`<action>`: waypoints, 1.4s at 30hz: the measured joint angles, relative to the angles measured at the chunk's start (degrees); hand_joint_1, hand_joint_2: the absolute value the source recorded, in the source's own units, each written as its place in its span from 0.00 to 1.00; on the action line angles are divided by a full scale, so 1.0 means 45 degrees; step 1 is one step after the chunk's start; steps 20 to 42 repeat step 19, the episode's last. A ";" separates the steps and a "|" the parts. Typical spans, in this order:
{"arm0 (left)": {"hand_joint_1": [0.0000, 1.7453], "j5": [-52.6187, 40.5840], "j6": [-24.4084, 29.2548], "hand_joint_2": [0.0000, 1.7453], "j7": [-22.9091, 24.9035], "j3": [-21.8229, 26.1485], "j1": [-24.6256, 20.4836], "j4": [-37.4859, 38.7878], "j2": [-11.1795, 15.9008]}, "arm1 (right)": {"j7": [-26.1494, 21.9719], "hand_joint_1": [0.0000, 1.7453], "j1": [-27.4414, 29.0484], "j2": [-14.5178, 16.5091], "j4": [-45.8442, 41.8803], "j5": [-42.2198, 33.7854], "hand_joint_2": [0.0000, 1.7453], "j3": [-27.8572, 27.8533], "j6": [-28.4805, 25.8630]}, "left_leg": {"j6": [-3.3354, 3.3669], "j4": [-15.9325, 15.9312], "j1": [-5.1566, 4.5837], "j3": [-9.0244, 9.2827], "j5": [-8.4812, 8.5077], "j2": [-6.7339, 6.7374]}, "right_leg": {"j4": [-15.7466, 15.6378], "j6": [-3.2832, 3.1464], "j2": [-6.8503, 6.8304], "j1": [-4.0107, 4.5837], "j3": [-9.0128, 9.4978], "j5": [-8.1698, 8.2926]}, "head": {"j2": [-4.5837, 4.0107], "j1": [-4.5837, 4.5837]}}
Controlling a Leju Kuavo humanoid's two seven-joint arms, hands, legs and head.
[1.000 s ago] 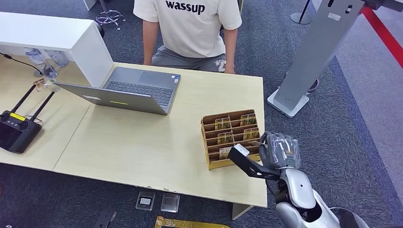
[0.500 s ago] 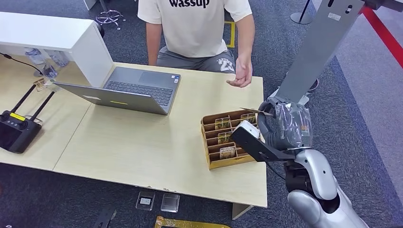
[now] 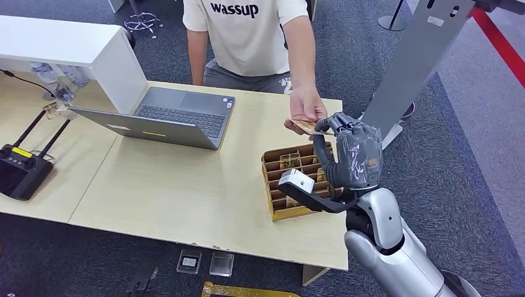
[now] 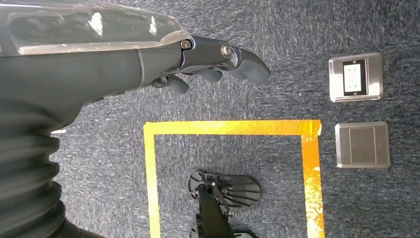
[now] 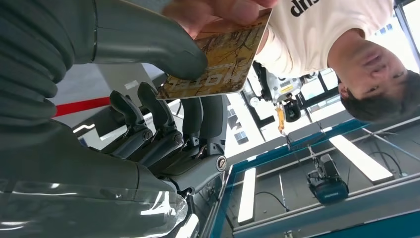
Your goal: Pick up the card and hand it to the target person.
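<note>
Card [image 3: 306,126] now sits pinched in my right robot hand [image 3: 350,154], raised from the organizer [image 3: 297,180] on the worktop to the person's hand [image 3: 306,106], which has closed on it. Handover is nearly done; release comes next.

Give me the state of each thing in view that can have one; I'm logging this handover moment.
Brown patterned card: pinched by the right hand, the person's hand also gripping it.
Grey laptop: lid open wide.
Brown cardboard card rack: cards standing in some slots.
Left hand: holding nothing, fingers loosely curled, above the carpet.
Black remote controller: antennas raised.
</note>
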 joint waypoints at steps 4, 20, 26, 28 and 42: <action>0.00 0.0000 -0.0078 1.00 0.0017 -0.0044 -0.0010 0.0000 -0.0024 | -0.0402 0.66 -0.0157 0.0364 0.1136 -0.0036 1.00 0.0116 -0.0606 | 0.0000 0.0000 0.0000 0.0002 0.0001 0.0000 | 0.0000 0.0000 -0.0001 0.0000 0.0002 0.0000 | 0.0000 0.0004; 0.00 0.0474 0.0005 0.00 -0.0603 -0.0071 0.0463 0.0000 -0.0026 | -0.4371 0.00 0.0578 0.0943 0.3238 -1.0764 1.00 -0.0417 0.0582 | 0.0001 0.0001 -0.0001 0.0001 -0.0002 0.0002 | -0.0005 0.0000 0.0002 0.0000 -0.0012 -0.0002 | 0.0000 0.0006; 0.00 0.0474 0.0005 0.00 -0.0603 -0.0071 0.0463 0.0000 -0.0026 | -0.4371 0.00 0.0578 0.0943 0.3238 -1.0764 1.00 -0.0417 0.0582 | 0.0001 0.0001 -0.0001 0.0001 -0.0002 0.0002 | -0.0005 0.0000 0.0002 0.0000 -0.0012 -0.0002 | 0.0000 0.0006; 0.00 0.0474 0.0005 0.00 -0.0603 -0.0071 0.0463 0.0000 -0.0026 | -0.4371 0.00 0.0578 0.0943 0.3238 -1.0764 1.00 -0.0417 0.0582 | 0.0001 0.0001 -0.0001 0.0001 -0.0002 0.0002 | -0.0005 0.0000 0.0002 0.0000 -0.0012 -0.0002 | 0.0000 0.0006; 0.00 0.0474 0.0005 0.00 -0.0603 -0.0071 0.0463 0.0000 -0.0026 | -0.4371 0.00 0.0578 0.0943 0.3238 -1.0764 1.00 -0.0417 0.0582 | 0.0001 0.0001 -0.0001 0.0001 -0.0002 0.0002 | -0.0005 0.0000 0.0002 0.0000 -0.0012 -0.0002 | 0.0000 0.0006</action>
